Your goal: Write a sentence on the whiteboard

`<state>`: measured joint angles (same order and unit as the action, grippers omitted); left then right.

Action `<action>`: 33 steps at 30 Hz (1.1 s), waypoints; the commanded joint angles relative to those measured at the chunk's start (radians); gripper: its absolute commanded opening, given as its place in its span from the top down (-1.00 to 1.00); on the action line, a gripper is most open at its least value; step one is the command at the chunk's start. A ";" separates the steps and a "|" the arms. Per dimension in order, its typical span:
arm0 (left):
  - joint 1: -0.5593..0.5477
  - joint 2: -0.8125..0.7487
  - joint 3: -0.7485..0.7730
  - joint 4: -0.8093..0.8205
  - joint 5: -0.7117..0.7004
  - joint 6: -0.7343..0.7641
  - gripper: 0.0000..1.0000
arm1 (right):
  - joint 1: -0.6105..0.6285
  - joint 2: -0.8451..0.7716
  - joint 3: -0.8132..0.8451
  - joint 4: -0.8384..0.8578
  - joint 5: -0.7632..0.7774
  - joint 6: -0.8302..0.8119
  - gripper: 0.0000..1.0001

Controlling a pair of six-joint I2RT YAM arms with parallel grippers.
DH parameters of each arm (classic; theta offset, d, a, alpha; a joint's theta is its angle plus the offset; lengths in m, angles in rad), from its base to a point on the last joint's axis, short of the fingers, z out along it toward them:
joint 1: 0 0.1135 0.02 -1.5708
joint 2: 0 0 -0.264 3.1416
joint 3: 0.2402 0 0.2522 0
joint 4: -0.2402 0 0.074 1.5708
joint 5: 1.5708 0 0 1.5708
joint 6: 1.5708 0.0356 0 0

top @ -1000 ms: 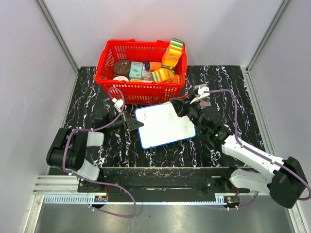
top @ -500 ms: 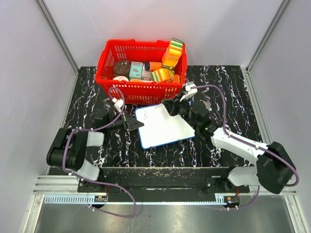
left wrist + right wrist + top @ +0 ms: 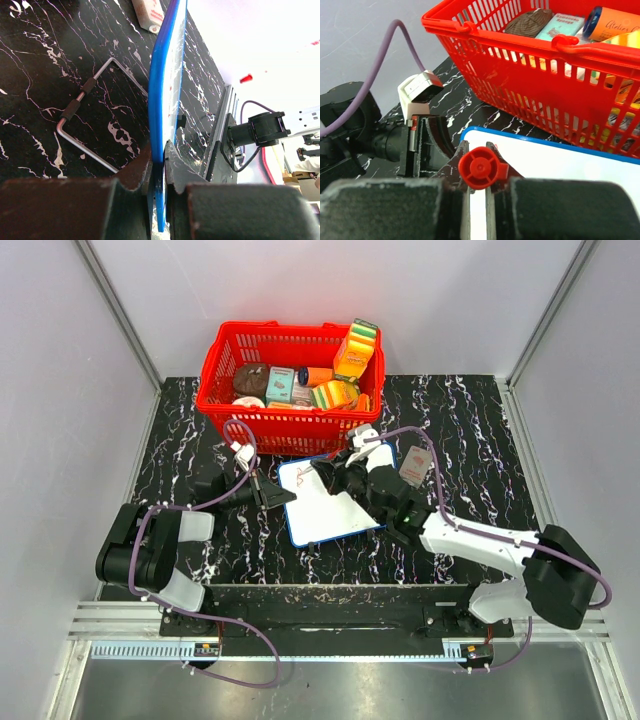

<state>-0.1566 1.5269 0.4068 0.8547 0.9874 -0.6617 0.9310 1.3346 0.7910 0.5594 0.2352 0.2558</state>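
The whiteboard (image 3: 325, 515), white with a blue frame, lies tilted on the black marble table in front of the red basket. My left gripper (image 3: 278, 496) is shut on its left edge; the left wrist view shows the blue frame (image 3: 162, 100) pinched between the jaws (image 3: 159, 155). My right gripper (image 3: 333, 472) is over the board's upper left part, shut on a red marker (image 3: 479, 168) seen end-on, pointing down at the white surface (image 3: 560, 165). A few thin red strokes of the sentence (image 3: 301, 478) show near the top left corner; the marker tip is hidden.
The red basket (image 3: 290, 390), full of food packs, stands just behind the board and close ahead of the right gripper (image 3: 530, 65). A small brownish packet (image 3: 412, 465) lies right of the board. The board's metal wire stand rests on the table.
My right arm has swung left across the board with the marker, from the upper right corner to the upper left part. The small packet is now uncovered. The left gripper has stayed put.
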 commanded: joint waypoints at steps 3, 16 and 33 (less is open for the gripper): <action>-0.008 0.003 0.017 -0.014 -0.052 0.096 1.00 | 0.011 0.041 0.017 0.096 0.125 -0.049 1.00; -0.008 0.001 0.017 -0.016 -0.050 0.097 1.00 | 0.011 0.098 0.024 0.137 0.147 -0.041 1.00; -0.008 -0.001 0.013 -0.016 -0.050 0.097 1.00 | 0.011 0.135 -0.006 0.148 0.159 -0.024 1.00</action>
<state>-0.1566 1.5269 0.4068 0.8543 0.9878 -0.6617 0.9379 1.4612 0.7906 0.6510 0.3588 0.2283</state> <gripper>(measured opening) 0.119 0.118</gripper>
